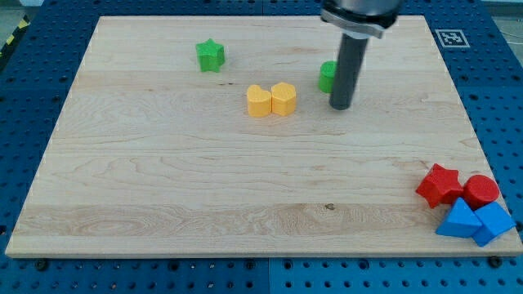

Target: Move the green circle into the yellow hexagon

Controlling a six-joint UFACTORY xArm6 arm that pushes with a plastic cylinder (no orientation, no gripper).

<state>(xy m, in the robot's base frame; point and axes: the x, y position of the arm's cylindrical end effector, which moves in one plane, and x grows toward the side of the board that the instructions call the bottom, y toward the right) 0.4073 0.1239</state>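
My tip [341, 106] beside green circle [327, 76]

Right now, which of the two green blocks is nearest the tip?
The green circle, partly hidden behind the rod just left of my tip; the green star sits far toward the view's left.

I see a green star [210, 55] top left. Red star [440, 184], red cylinder [480, 190] and two blue blocks [476, 220] cluster bottom right.

No readable text, brand or number is shown. One sign is seen: a black-and-white square fiducial marker [452, 37], fixed at the board's [245, 196] corner at the view's top right. Its pattern is too small to be decoded. The blocks are unmarked.
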